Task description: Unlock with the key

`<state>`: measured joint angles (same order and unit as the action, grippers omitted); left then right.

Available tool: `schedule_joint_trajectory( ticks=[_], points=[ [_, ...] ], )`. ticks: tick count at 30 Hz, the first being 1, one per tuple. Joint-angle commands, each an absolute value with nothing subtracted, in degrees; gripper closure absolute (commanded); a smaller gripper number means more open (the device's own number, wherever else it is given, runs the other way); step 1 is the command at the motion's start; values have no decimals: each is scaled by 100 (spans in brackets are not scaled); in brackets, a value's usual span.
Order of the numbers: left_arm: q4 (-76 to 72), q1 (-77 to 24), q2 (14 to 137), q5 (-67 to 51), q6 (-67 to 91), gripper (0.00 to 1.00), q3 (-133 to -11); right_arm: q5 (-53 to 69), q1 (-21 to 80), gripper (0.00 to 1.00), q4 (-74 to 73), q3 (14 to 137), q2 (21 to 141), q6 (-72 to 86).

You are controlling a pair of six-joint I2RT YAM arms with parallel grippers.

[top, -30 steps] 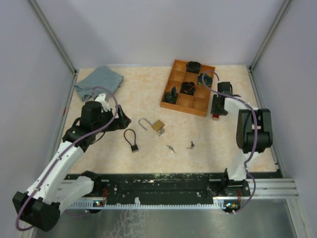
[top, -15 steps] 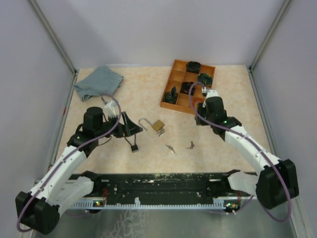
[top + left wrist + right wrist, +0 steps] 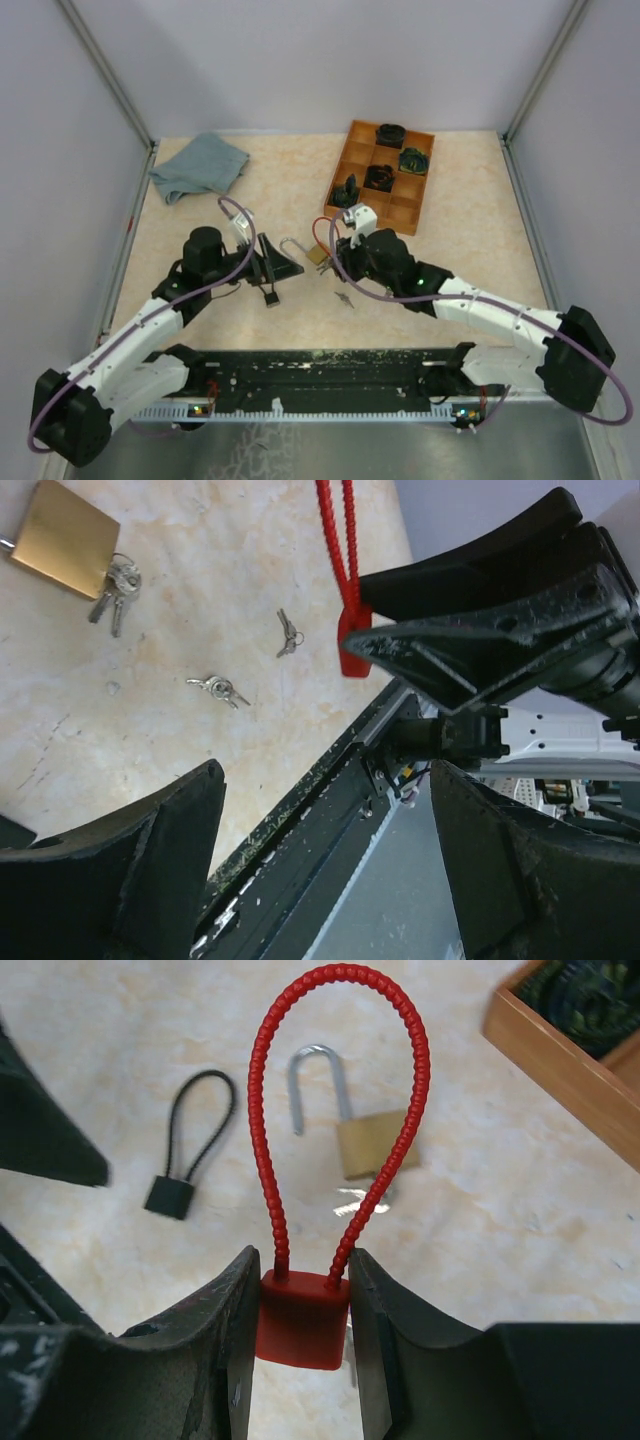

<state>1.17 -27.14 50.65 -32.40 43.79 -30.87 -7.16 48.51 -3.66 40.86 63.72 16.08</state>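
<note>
Pale marbled desk fills the walled cell, with a crumpled grey cloth lying at its far left corner. Nearer the middle, the left end effector hangs over the desk with its fingers spread wide and nothing between them. Just beside it lies a black cable lock, partly covered by that arm in the overhead view.

To its right a brass padlock lies flat, its steel shackle swung out, and a small bunch of keys rests at its lower corner, touching it. Two loose keys lie apart on the bare desk nearer the arm bases: one and another.

Right of the padlock, the right end effector is pinching the body of a red cable lock between both fingers, the beaded red loop standing up and away from the wrist. Whether that lock touches the desk cannot be told.

Farthest right, at the back, sits a wooden tray with dark objects in several compartments.
</note>
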Motion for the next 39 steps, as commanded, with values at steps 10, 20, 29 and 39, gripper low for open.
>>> schedule_joint_trajectory(
  ticks=[10,20,29,39],
  points=[
    [-651,-3295,5294,-2204,5015,22,-2914,-805,6132,76,1670,4262,6944,1378],
    [-460,-3296,5107,-1700,5275,36,-2752,-759,6288,76,1967,4107,6918,1235],
    [-630,-3296,4564,-1585,5306,36,-2573,-714,6291,76,2065,4064,6935,1329],
    [-1033,-3305,4948,-2068,5495,57,-2394,-572,6293,76,1938,4245,7235,1433]
  ],
)
